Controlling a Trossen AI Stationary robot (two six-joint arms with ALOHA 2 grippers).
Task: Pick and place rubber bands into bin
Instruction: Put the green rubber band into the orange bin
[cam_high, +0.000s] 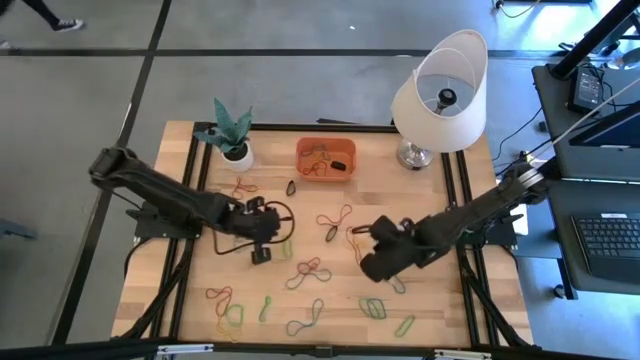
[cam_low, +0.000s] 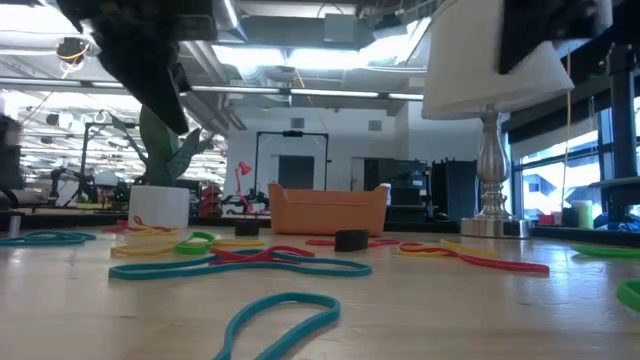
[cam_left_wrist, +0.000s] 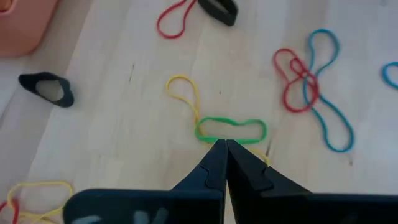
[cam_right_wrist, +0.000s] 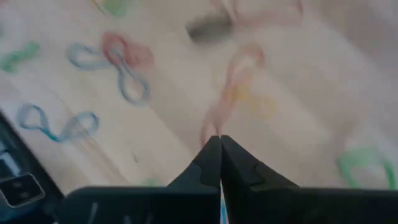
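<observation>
left gripper (cam_left_wrist: 225, 144) pinched closed, tips right at the near edge of a green band (cam_left_wrist: 231, 130), yellow loop (cam_left_wrist: 184, 96) just beyond; whether it's caught, can't tell; right gripper (cam_right_wrist: 219, 140) also closed, tips at a red band (cam_right_wrist: 231, 87); bin (cam_high: 325, 158) well ahead of both; bands look thin, floppy, light; pinch a single strand, expect snagging on neighbours

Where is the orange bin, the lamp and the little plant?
orange bin (cam_high: 326, 173): high view, on its near wall.
lamp (cam_high: 432, 118): high view, on the white shade's side.
plant (cam_high: 232, 128): high view, on its green leaves.
</observation>
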